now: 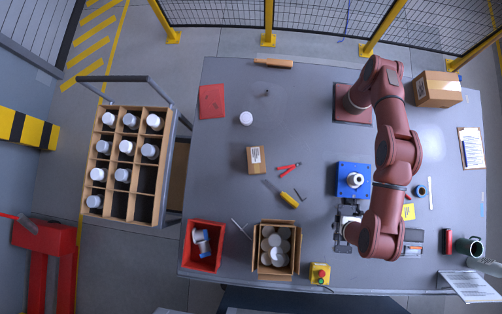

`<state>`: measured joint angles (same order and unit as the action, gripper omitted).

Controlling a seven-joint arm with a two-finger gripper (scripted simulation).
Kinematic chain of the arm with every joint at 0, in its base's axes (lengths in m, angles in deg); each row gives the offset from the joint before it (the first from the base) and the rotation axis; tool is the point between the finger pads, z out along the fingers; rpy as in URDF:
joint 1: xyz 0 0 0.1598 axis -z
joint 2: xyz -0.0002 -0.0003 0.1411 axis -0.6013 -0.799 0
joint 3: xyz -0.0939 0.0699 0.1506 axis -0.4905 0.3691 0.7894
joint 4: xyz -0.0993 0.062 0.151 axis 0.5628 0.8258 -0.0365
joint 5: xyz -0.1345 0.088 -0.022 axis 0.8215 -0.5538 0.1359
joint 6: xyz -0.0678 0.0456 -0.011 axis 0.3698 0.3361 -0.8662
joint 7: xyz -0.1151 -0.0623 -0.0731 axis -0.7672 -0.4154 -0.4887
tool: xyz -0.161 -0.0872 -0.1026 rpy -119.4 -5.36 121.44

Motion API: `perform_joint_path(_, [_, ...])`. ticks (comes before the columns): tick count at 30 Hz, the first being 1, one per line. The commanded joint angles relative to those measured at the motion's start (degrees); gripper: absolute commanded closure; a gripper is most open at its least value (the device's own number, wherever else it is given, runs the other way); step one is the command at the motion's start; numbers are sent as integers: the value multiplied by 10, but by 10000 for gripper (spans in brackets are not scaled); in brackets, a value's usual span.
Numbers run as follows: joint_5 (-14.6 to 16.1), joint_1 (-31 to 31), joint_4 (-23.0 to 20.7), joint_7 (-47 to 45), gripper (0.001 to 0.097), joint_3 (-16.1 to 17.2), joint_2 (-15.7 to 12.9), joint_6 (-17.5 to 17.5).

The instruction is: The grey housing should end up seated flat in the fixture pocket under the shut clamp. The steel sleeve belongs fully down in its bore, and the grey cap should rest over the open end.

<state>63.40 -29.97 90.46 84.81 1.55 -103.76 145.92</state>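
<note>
The gripper [348, 203] is partly hidden under the arm's wrist, just in front of the blue fixture [353, 180]. It is open and holds nothing. A pale grey housing [354, 179] sits upright in the fixture's pocket with its round bore facing up. I cannot tell whether a sleeve is in the bore or whether the clamp is shut. A round grey cap [246, 118] lies alone on the table far to the left, near a red pad [211, 101].
The table's front edge runs close below the arm, with a yellow button box [319, 273] on it. An open carton [276, 245] holds several pale cylinders, and a red bin [202, 245] holds two more. Pliers [288, 169] and a screwdriver [283, 194] lie mid-table.
</note>
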Motion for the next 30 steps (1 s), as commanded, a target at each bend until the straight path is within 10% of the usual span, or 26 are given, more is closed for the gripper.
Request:
perform_joint_path(1, [0,0,0,0,558,0,1,0])
perform_joint_path(13, [0,0,0,0,568,0,1,0])
perform_joint_path(30, [0,0,0,0,908,0,1,0])
